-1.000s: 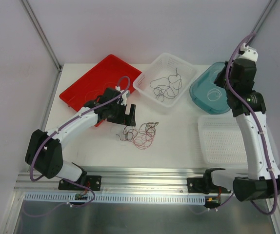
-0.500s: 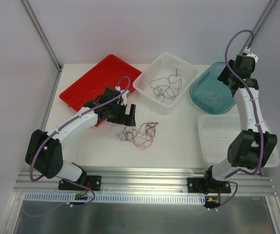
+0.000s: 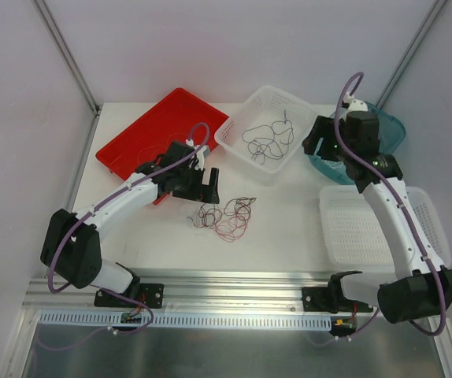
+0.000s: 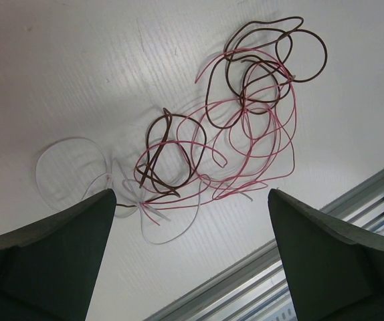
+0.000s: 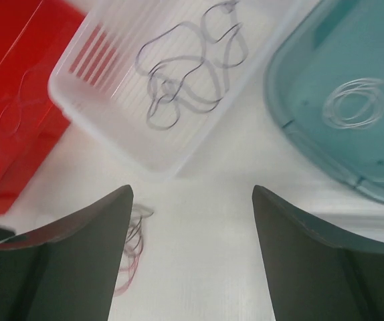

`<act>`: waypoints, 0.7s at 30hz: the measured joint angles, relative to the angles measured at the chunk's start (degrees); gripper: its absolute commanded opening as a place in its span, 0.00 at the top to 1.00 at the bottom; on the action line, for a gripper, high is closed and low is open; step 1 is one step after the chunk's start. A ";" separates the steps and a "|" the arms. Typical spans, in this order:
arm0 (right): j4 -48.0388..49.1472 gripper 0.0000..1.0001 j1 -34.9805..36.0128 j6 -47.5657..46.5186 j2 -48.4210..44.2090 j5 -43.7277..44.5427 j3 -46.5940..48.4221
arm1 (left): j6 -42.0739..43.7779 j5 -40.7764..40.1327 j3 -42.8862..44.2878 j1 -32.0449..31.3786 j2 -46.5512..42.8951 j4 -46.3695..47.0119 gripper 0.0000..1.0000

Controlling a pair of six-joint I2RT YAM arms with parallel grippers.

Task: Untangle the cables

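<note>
Once past the metal rail at the near edge, find the tangled cables lying loose on the white table, left of centre. Pink-red, dark brown and whitish wire knotted into one clump, stretched longer left to right than front to back in the top view, with whitish loops at its left end and brown loops at its right.

Just behind and above that clump, the left hand, spread wide and gripping nothing, with dark fingertips framing the wires in the wrist view without touching them.

On the near right of the table, a shallow white tray.

Beyond the clump, at far left, a red tray with a faint loop inside, too blurred to tell its colour. Beside it, a white basket holding a black cable in loose curls, sprawled along the basket's diagonal. At far right, a teal bin with a coiled whitish cable lying round and flat.

Raised near the gap between basket and bin, the right hand, open and holding nothing.
</note>
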 measured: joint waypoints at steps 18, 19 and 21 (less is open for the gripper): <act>1.68 0.24 30.91 4.37 -5.01 -3.28 -15.72 | -15.93 -8.37 -12.52 0.37 -5.38 -0.04 0.08; 1.77 0.24 31.76 4.50 -5.01 -3.15 -16.13 | -17.40 -9.86 -13.60 0.37 -6.29 -0.13 0.09; 2.23 0.24 33.44 4.74 -5.01 -2.64 -16.96 | -20.35 -12.87 -15.28 0.37 -8.07 -0.28 0.10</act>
